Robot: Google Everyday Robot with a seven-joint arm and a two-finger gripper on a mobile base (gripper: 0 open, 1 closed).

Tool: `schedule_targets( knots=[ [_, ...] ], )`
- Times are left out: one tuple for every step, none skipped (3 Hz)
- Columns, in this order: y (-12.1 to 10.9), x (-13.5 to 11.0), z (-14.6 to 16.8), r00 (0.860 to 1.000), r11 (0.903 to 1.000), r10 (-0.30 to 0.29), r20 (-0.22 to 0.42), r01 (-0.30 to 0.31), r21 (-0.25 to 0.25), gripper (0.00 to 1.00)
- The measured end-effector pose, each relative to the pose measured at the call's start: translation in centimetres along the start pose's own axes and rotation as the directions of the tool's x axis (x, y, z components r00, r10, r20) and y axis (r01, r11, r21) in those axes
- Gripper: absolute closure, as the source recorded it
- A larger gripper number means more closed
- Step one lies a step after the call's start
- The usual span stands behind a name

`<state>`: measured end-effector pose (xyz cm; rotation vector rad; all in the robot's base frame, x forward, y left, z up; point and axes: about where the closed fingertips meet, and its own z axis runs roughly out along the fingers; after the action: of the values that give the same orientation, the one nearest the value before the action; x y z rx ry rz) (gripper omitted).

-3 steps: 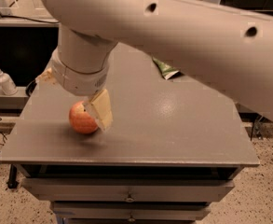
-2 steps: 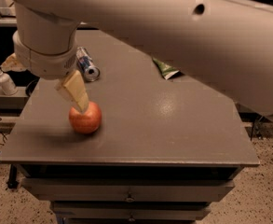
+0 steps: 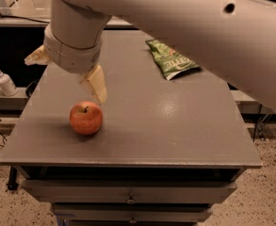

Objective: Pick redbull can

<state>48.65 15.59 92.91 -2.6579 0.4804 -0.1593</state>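
Observation:
The redbull can is hidden; no part of it shows in the camera view. My gripper (image 3: 66, 79) hangs over the left part of the grey table (image 3: 175, 135), just behind and above a red apple (image 3: 86, 118). Its two tan fingers stand wide apart, one (image 3: 96, 84) pointing down toward the apple, the other (image 3: 36, 57) at the table's left edge. Nothing shows between them. The thick white arm fills the top of the view.
A green snack bag (image 3: 173, 59) lies at the back right of the table. A white pump bottle (image 3: 4, 81) stands on a ledge left of the table. Drawers sit under the table's front edge.
The gripper swung from the apple to the left and back, then over the spot where the can lay behind the apple. The can showed 0.7 s ago and is now covered.

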Motion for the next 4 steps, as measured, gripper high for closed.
schedule_targets(
  knots=[
    [2.4,5.1,-0.4,1.0,0.9998,0.009,-0.012,-0.009,0.016,0.0],
    [3.7,9.7,-0.4,0.999,0.9989,0.038,-0.034,-0.037,0.029,0.0],
    [2.5,13.2,0.3,0.998,0.9987,0.029,-0.063,-0.026,0.044,0.0],
    [-0.2,15.8,1.3,0.993,0.9963,0.036,-0.113,-0.027,0.082,0.0]
  ],
)
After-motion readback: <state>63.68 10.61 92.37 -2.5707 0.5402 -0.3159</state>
